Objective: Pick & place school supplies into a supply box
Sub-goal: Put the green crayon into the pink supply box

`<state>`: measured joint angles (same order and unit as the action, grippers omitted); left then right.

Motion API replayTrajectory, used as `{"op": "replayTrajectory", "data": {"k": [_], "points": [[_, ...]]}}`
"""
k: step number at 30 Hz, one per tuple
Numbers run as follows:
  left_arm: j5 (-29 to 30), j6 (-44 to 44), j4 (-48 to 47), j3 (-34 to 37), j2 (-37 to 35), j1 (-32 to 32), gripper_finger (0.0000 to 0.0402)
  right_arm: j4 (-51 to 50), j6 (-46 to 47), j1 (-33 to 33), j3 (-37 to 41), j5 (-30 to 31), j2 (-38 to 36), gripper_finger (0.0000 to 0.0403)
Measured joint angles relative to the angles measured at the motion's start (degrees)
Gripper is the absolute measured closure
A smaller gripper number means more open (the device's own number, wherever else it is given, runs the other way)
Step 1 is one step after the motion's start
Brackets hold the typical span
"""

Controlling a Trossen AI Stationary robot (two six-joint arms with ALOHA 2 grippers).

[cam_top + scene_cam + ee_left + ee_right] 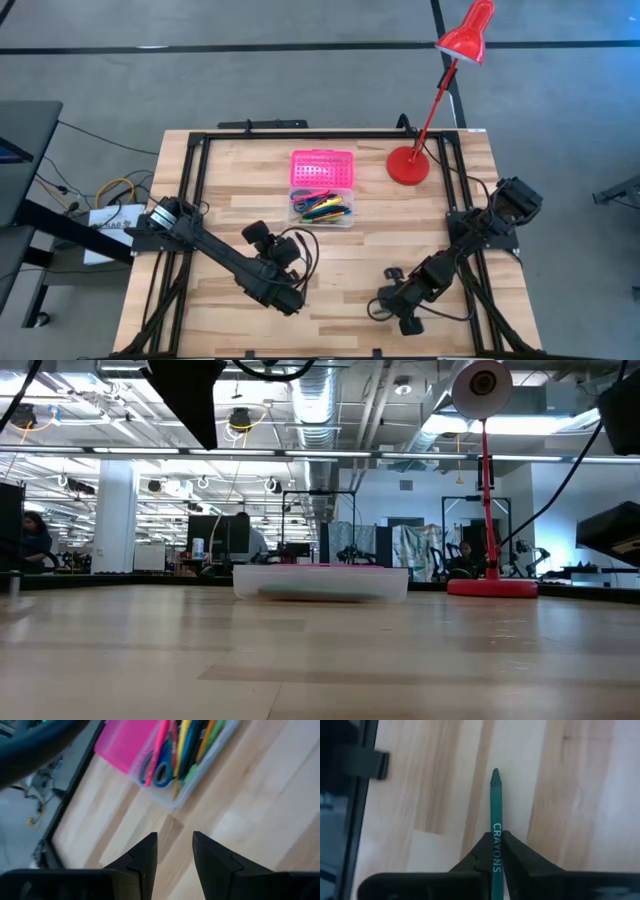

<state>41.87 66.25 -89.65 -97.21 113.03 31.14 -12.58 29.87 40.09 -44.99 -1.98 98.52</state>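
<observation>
The table point(340, 265) is pale wood in butted planks, with visible grain and a smooth satin finish that takes a soft sheen in the low view. The supply box point(321, 205) has a clear, slightly glossy plastic base and an opaque bright pink plastic lid point(322, 169) with a dotted texture. The scissors point(156, 768) have smooth blue plastic handles. The green crayon point(496, 820) looks matt and waxy, with pale printed lettering. The right gripper's fingers point(517, 851) are matt dark plastic. The desk lamp point(468, 32) is glossy red.
</observation>
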Motion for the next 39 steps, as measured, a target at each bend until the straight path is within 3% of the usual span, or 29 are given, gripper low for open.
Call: {"op": "replayTrajectory", "data": {"k": [8, 14, 28, 39], "points": [[-0.6, -5.7, -0.4, 0.0, 0.2, 0.0, 0.0283, 0.0, 13.3, 0.0, 0.0, 1.1, 0.0, 0.0393], [1.0, -8.0, -0.4, 0.0, 0.2, 0.0, 0.0283, -0.2, 17.9, 0.0, -0.2, 1.7, 0.1, 0.0399], [3.0, -13.4, 0.1, 1.5, 0.3, -0.8, 0.0296, -8.1, 18.2, -1.6, -5.6, 8.0, 0.5, 0.0402], [-0.5, -2.2, 0.7, 10.8, 0.1, 2.4, 0.0326, -10.0, 12.2, -6.1, -9.7, 6.9, 0.4, 0.0402]]}}
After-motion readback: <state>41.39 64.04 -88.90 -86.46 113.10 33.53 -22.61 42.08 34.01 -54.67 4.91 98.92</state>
